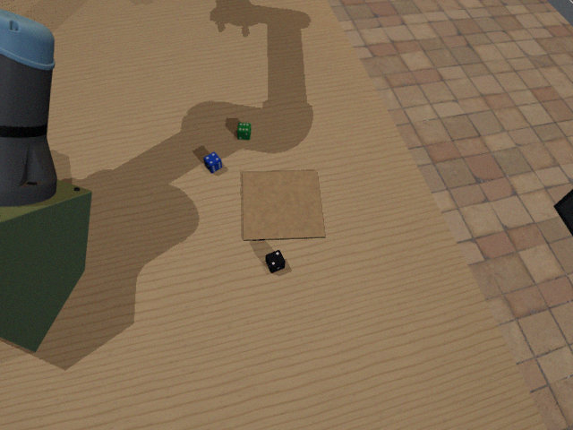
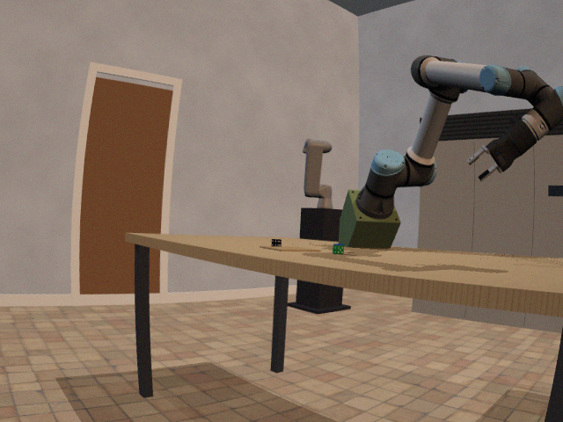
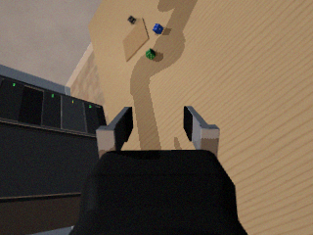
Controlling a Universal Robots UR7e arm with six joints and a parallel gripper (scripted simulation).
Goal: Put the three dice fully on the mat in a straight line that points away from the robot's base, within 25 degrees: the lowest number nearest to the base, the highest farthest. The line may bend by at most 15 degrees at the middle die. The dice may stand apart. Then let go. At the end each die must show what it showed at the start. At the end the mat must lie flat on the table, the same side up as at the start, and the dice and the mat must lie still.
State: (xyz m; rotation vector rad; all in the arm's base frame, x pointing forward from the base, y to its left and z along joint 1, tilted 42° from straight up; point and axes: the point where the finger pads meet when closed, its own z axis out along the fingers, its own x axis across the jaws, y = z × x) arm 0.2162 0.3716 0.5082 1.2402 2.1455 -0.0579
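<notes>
A flat brown mat (image 1: 282, 205) (image 2: 290, 248) (image 3: 134, 39) lies on the wooden table. A black die (image 1: 275, 261) (image 2: 275, 242) (image 3: 131, 20) stands off the mat, just past its near edge in the top view. A blue die (image 1: 212, 161) (image 3: 157, 28) and a green die (image 1: 243, 130) (image 2: 338, 248) (image 3: 150, 54) stand off the mat on its other side; the blue die is hidden in the exterior view. My gripper (image 2: 479, 166) (image 3: 157, 117) is open and empty, high above the table and far from the dice.
The robot base stands on a green block (image 1: 37, 259) (image 2: 366, 224) at the table's edge. A second grey arm on a black pedestal (image 2: 318, 213) stands behind the table. Dark cabinets (image 3: 44, 113) lie beyond the table edge.
</notes>
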